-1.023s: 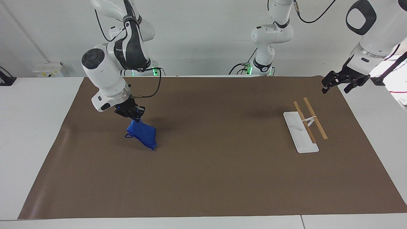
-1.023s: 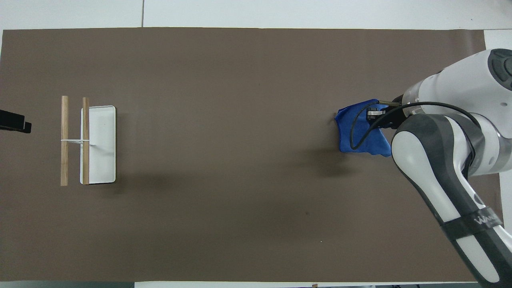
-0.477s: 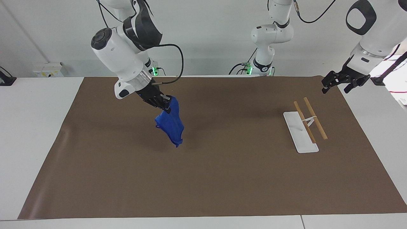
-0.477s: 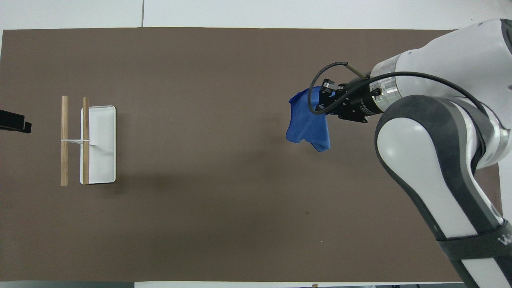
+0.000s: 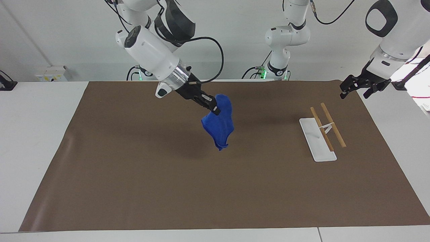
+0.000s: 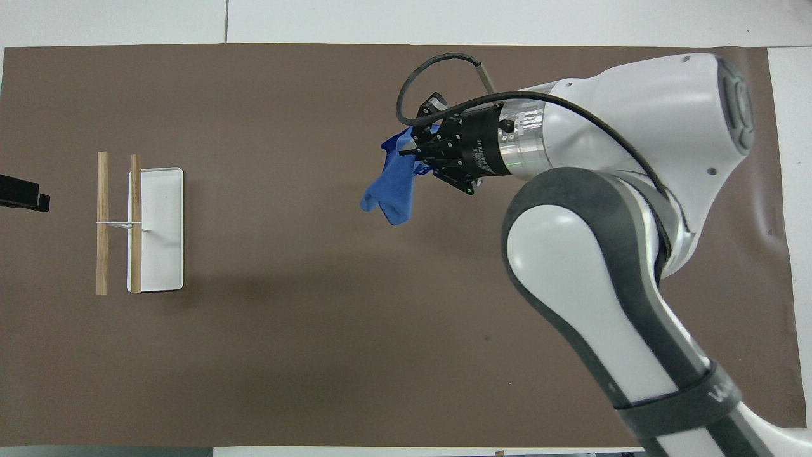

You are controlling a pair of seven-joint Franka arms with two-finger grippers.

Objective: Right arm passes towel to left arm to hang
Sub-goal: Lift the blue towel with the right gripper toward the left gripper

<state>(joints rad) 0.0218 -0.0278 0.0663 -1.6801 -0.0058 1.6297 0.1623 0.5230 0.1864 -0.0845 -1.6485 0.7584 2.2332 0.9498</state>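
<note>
Brown mat (image 5: 134, 188) under your arms looks unchanged, but your right arm (image 5: 151, 53) has swung toward the table's middle since a second ago, right gripper (image 5: 215, 108) clamped on the towel (image 5: 219, 129), now hanging clear above the mat. Your left gripper (image 5: 356, 88) waits spread and empty at its own end, over the mat's edge near the wooden-railed rack (image 5: 323, 133); nothing lies between them, and you can't read the right arm's lettering.

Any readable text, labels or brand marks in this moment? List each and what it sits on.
White lettering on the right arm's dark band: cut off at the frame edge, not readable.
Small white print on the right pincer's black body: too small to read.
Nothing legible elsewhere.
</note>
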